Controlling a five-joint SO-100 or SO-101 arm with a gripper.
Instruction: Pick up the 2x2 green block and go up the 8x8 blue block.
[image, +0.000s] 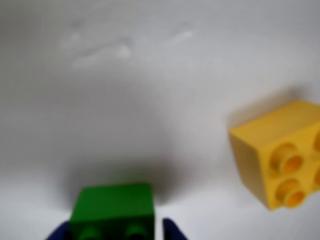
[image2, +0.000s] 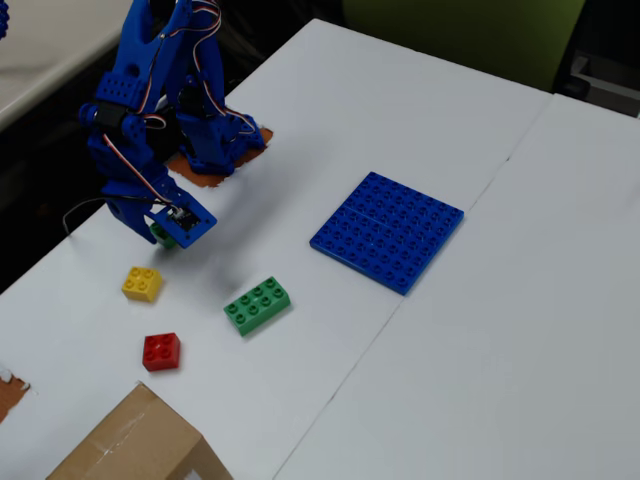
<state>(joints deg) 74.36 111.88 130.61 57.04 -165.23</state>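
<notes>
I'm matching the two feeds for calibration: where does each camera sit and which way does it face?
Wrist view: rides on the arm, looking down past the blue fingers at the 2x2 green block.
Fixed view: high beside the table, looking down at the arm, gripper and 8x8 blue block.
Shared: green block, yellow brick.

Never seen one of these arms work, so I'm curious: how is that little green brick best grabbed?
Across two opposite flat sides, coming down from above. The 2x2 green block is squat and square with studs on top, so its smooth walls suit the gripper, whose blue fingers flank it in the wrist view.
</notes>
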